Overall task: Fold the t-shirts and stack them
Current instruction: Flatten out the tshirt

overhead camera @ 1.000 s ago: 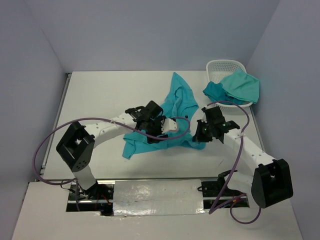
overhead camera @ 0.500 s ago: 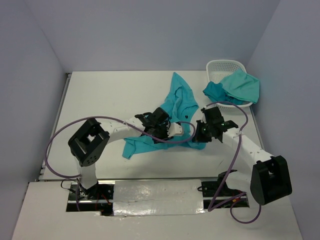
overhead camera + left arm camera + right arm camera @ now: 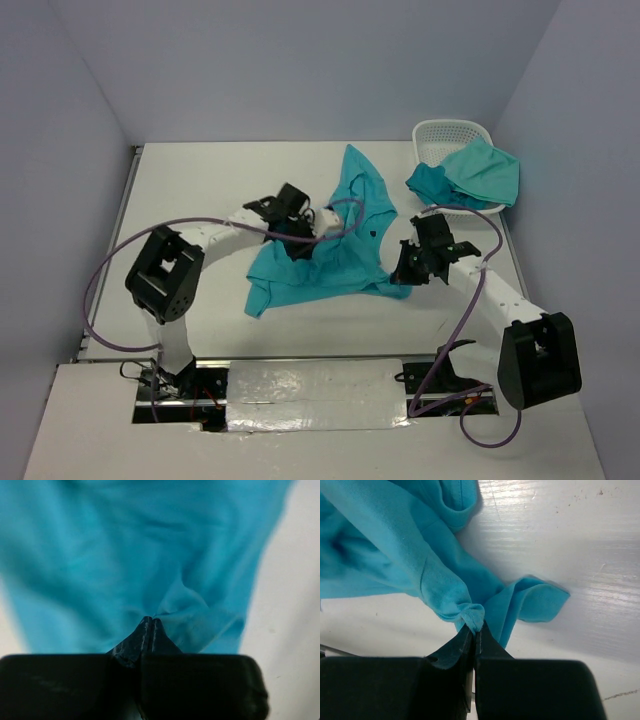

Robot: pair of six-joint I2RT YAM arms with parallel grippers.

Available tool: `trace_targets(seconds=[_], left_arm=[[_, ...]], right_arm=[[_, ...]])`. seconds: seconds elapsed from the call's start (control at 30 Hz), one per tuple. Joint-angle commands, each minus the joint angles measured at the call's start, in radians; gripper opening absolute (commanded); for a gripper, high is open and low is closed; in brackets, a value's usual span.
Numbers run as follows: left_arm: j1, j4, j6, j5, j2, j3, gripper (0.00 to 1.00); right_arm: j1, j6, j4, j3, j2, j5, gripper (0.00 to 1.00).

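A turquoise t-shirt [image 3: 335, 250] lies crumpled across the middle of the table. My left gripper [image 3: 300, 236] is shut on a pinch of its cloth [image 3: 185, 600] near the shirt's left side, the jaws pressed together. At the shirt's right end my right gripper [image 3: 403, 272] is shut on a bunched fold [image 3: 470, 615]. Two more t-shirts, one greener [image 3: 485, 170] and one bluer [image 3: 430, 183], hang over the front of the white basket [image 3: 450, 135] at the back right.
Purple cables [image 3: 110, 280] loop off both arms above the table. The table's left edge [image 3: 125, 215] has a dark gap beside the wall. Foil tape [image 3: 315, 385] covers the near edge between the arm bases.
The left gripper has shut on the shirt and drawn back and left. The right gripper has stayed shut on its fold and hardly moved.
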Motion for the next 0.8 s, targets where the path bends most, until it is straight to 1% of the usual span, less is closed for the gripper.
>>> trace_targets(seconds=[0.0,0.03,0.07,0.1,0.13,0.17,0.2,0.23,0.27,0.3,0.33,0.37,0.4,0.43,0.47,0.5,0.53,0.57,0.6,0.63,0.67,0.7,0.73,0.77], left_arm=[[0.160,-0.064,-0.057,0.121,-0.082,0.114,0.00],[0.230,-0.087,-0.057,0.135,-0.086,0.146,0.00],[0.264,-0.093,-0.056,0.148,-0.084,0.159,0.00],[0.301,-0.096,-0.054,0.140,-0.081,0.171,0.00],[0.373,-0.093,-0.056,0.131,-0.076,0.194,0.00],[0.408,-0.092,-0.060,0.110,-0.061,0.209,0.00],[0.448,-0.089,-0.087,0.105,-0.050,0.223,0.04],[0.524,-0.085,-0.107,0.102,-0.041,0.255,0.12],[0.562,-0.090,-0.126,0.097,-0.021,0.274,0.24],[0.600,-0.090,-0.163,0.079,-0.014,0.307,0.45],[0.655,-0.093,-0.180,0.070,-0.010,0.323,0.52],[0.700,-0.092,-0.195,0.057,-0.026,0.330,0.55],[0.736,-0.087,-0.192,0.048,-0.044,0.330,0.81],[0.738,-0.081,-0.172,0.027,-0.071,0.320,0.82],[0.731,-0.066,-0.101,0.008,-0.148,0.298,0.83],[0.716,-0.062,-0.058,0.013,-0.196,0.239,0.82],[0.668,-0.072,-0.004,0.025,-0.237,0.213,0.80],[0.616,-0.186,0.126,0.046,-0.295,0.197,0.78],[0.523,-0.275,0.204,0.078,-0.311,0.171,0.68],[0.464,-0.356,0.290,0.103,-0.326,0.138,0.62],[0.409,-0.442,0.411,0.080,-0.369,0.079,0.57],[0.298,-0.463,0.461,0.047,-0.392,-0.061,0.51],[0.242,-0.469,0.501,-0.034,-0.412,-0.129,0.50],[0.194,-0.464,0.536,-0.073,-0.447,-0.197,0.51]], right_arm=[[-0.009,-0.010,0.011,-0.015,-0.008,-0.005,0.00],[-0.007,-0.010,0.014,-0.016,-0.006,-0.007,0.00],[-0.007,-0.003,0.017,-0.016,0.000,-0.008,0.00],[0.001,-0.002,0.022,-0.010,0.001,-0.008,0.00],[0.016,0.000,0.025,-0.004,0.005,-0.008,0.00],[0.025,0.003,0.029,0.012,0.014,-0.008,0.00],[0.040,0.001,0.029,0.022,0.018,-0.007,0.00],[0.059,0.001,0.026,0.034,0.034,-0.002,0.00],[0.065,0.003,0.020,0.054,0.040,0.001,0.00],[0.071,0.007,0.023,0.059,0.043,-0.002,0.00],[0.071,0.009,0.026,0.062,0.049,-0.008,0.00],[0.071,0.010,0.034,0.063,0.051,-0.013,0.00],[0.071,0.010,0.037,0.065,0.052,-0.019,0.00],[0.074,0.009,0.040,0.063,0.054,-0.017,0.00],[0.073,0.006,0.040,0.063,0.055,-0.017,0.00],[0.073,0.001,0.040,0.063,0.057,-0.017,0.00],[0.073,-0.002,0.037,0.068,0.061,-0.017,0.00],[0.071,-0.006,0.036,0.069,0.064,-0.014,0.00],[0.073,-0.013,0.033,0.072,0.066,-0.014,0.00],[0.074,-0.014,0.033,0.074,0.067,-0.013,0.00],[0.074,-0.016,0.031,0.077,0.066,-0.014,0.00],[0.073,-0.017,0.034,0.079,0.064,-0.016,0.00],[0.074,-0.016,0.039,0.079,0.066,-0.019,0.00],[0.074,-0.019,0.040,0.080,0.067,-0.020,0.00]])
